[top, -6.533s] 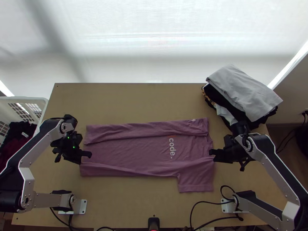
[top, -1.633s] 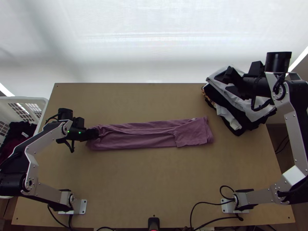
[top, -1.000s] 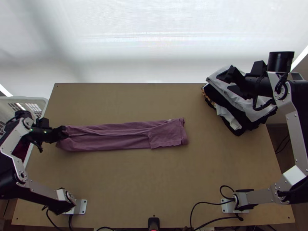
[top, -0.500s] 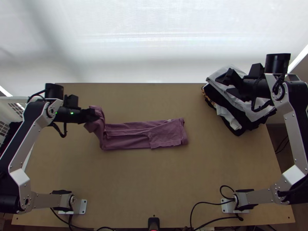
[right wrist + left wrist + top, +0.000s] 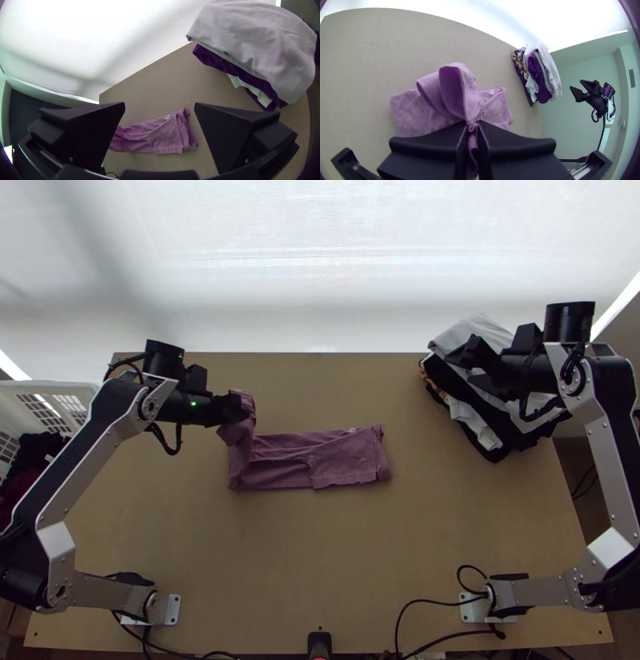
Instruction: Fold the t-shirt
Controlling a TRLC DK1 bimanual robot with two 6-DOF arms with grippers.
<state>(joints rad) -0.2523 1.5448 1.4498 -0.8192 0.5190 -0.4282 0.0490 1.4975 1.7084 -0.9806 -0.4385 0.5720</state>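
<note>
The mauve t-shirt (image 5: 344, 460) lies as a narrow folded strip mid-table, its left end lifted and curled up. My left gripper (image 5: 240, 406) holds that raised end above the table; in the left wrist view the left gripper (image 5: 472, 128) is shut on bunched cloth of the t-shirt (image 5: 460, 90). Near the clothes pile at the upper right, my right gripper (image 5: 464, 366) hangs with its fingers apart. In the right wrist view the right gripper (image 5: 159, 108) is open, holding nothing, with the t-shirt (image 5: 160, 135) lying on the table beyond it.
A pile of grey, black and white clothes (image 5: 524, 412) rests at the table's upper right corner, below my right gripper. On the left, a white basket (image 5: 60, 390) with dark clothes stands beside the table (image 5: 320, 564). A small black device sits at the near edge.
The left gripper took hold of the t-shirt's left end, pulled the strip left, then lifted that end back rightward. The near side now lies folded over. The right gripper moved up to the pile.
</note>
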